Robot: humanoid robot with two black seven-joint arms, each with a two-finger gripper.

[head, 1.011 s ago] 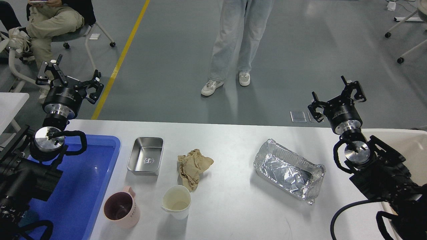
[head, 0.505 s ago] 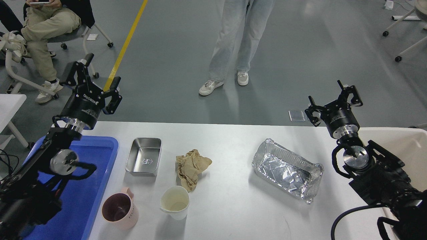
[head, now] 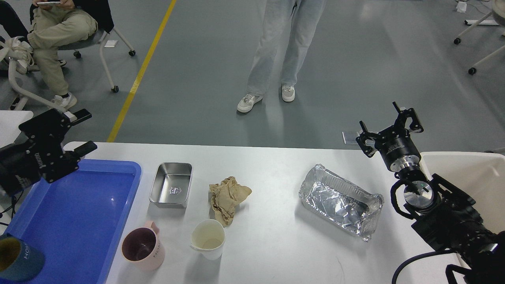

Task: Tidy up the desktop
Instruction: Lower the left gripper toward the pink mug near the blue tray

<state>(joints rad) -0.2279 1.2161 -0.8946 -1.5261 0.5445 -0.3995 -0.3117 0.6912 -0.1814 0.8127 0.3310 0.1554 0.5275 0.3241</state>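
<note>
The white desktop [head: 272, 236] carries a steel tray [head: 171, 184], a crumpled brown paper [head: 228, 195], a white paper cup [head: 208, 238], a pink mug [head: 142, 248] and a crinkled foil tray [head: 341, 201]. My left gripper [head: 83, 131] hangs open over the far left corner, above the back edge of the blue tray [head: 79, 213], with nothing between its fingers. My right gripper [head: 388, 127] is open and empty over the table's far edge, behind and to the right of the foil tray.
A dark teal cup [head: 17, 258] lies in the near left corner of the blue tray. A cream-white bin [head: 473, 177] stands at the right end, partly behind my right arm. A person stands beyond the table; another sits at far left.
My left arm has swung to the left, its gripper now high above the blue tray's back edge, which uncovers the teal cup. The right gripper has drifted slightly left.
</note>
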